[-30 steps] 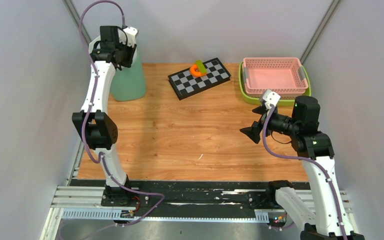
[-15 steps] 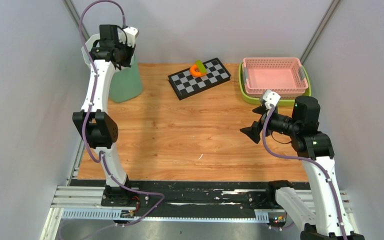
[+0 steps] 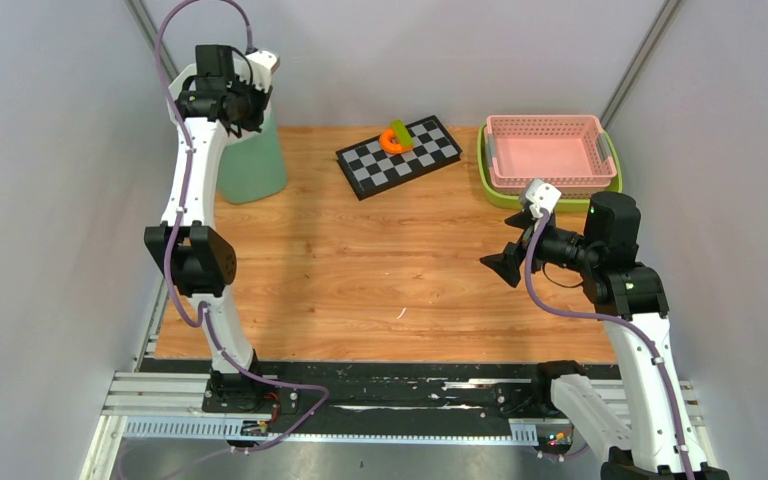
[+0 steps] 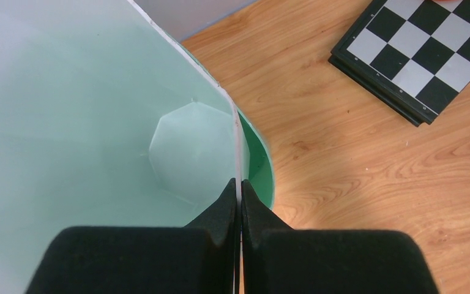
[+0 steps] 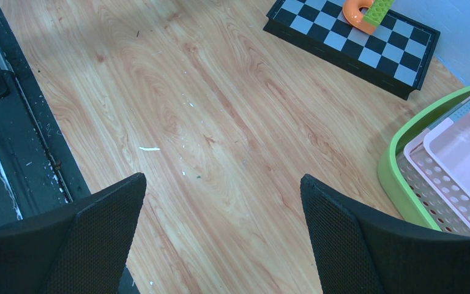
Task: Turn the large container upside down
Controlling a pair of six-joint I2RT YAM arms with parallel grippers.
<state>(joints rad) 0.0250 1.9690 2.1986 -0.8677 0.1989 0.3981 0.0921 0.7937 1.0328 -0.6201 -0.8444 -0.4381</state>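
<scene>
My left pincer point(image 4: 239, 202) is black against the mint-green container point(image 4: 98, 122). The chessboard point(image 3: 398, 157) is black-and-white chequered, the basket point(image 3: 545, 155) pink, its tray point(image 5: 388, 156) lime, the bench point(image 3: 380, 270) pale woodgrain.

My right claw point(image 5: 221, 184) hangs spread wide above the worktop point(image 5: 177, 92). A chessboard point(image 5: 343, 43) lies ahead, and a pink basket point(image 5: 453, 165) sits in a green tray point(image 5: 398, 153) at right.

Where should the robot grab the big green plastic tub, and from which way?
By its thin top rim, coming from above. The large pale green plastic container has its open mouth facing up, and its body looks too wide for the jaws. So one finger goes inside the wall and one outside. The left gripper is pinched shut on that rim.
</scene>
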